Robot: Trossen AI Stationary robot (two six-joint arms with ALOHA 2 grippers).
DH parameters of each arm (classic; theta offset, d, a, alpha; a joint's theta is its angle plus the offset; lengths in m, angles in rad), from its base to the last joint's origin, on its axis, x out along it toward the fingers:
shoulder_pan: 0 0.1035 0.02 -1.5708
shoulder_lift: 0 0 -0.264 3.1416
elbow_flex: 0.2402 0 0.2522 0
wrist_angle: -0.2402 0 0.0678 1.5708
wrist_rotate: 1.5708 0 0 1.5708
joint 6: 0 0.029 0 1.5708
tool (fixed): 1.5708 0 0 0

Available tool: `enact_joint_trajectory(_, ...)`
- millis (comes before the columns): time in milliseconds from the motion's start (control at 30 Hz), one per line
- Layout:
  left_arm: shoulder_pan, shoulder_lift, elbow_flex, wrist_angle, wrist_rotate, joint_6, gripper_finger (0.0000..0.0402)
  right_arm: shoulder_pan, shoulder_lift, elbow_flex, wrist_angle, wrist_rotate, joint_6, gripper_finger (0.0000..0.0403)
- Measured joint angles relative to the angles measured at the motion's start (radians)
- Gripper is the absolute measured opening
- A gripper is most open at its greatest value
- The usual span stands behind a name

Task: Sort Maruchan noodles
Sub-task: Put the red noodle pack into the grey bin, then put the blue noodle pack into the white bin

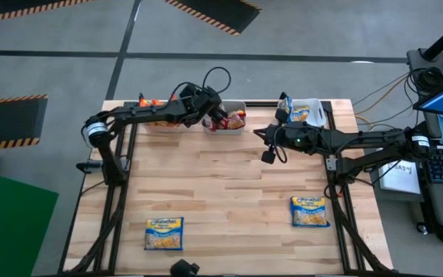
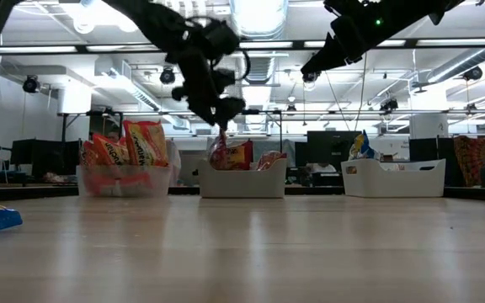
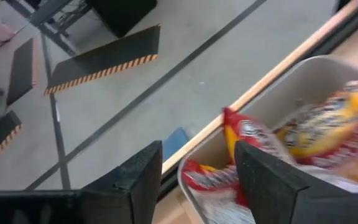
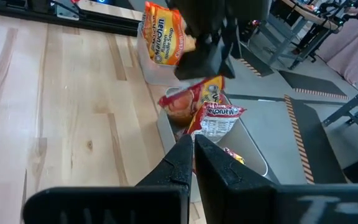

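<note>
nearest you on the worktop [image 1: 229, 192] two blue-and-yellow maruchan packets lie flat and well apart, one at the front left [image 1: 164, 233] and one at the front right [image 1: 309, 211]; they look unsorted, waiting where either arm could reach down to them.

further back, your right gripper [image 1: 268, 156] hangs over bare wood in the middle of the worktop with its fingers clenched on nothing, apparently parked clear while the other arm works.

along the far edge stand three bins, one per kind by the look of it: the left bin [image 2: 125, 181] with orange packets [image 2: 146, 143] standing upright, the middle bin [image 2: 242, 182] with red ones, and the right bin [image 1: 311, 114] with a blue-and-yellow packet in it.

your left gripper [image 3: 197, 171] sits right over the middle bin, fingers spread apart and released. a red packet [image 4: 219, 115] hangs tilted just under them at the bin's mouth, so i judge this a drop; whether it is free of the fingers i cannot tell.
</note>
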Motion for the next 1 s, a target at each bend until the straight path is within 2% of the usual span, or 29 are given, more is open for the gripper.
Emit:
enact_joint_trajectory(300,0.084,0.135,0.004,0.028,-0.002,-0.008,0.0156,0.000,0.000,0.000,0.003,0.000,0.000,0.0009)
enact_joint_trajectory(433,0.092,0.154,0.006,0.037,-0.004,-0.011,0.0151,0.000,0.000,0.000,0.003,0.000,0.000,0.0009)
enact_joint_trajectory(600,0.066,0.074,0.006,0.015,-0.024,0.037,0.0151,0.001,0.000,0.000,0.003,0.000,0.027,0.0009)
enact_joint_trajectory(767,-0.012,-0.068,-0.005,-0.069,-0.029,0.052,0.0151,0.002,0.000,0.000,0.001,-0.012,0.155,0.0009)
enact_joint_trajectory(867,-0.092,-0.174,-0.053,-0.064,-0.029,0.095,0.0151,0.006,0.000,0.000,-0.026,-0.130,0.280,0.0009)
enact_joint_trajectory(1000,-0.210,-0.323,-0.179,-0.038,0.066,0.129,0.0151,0.008,0.002,0.000,-0.065,-0.415,0.494,0.0009)
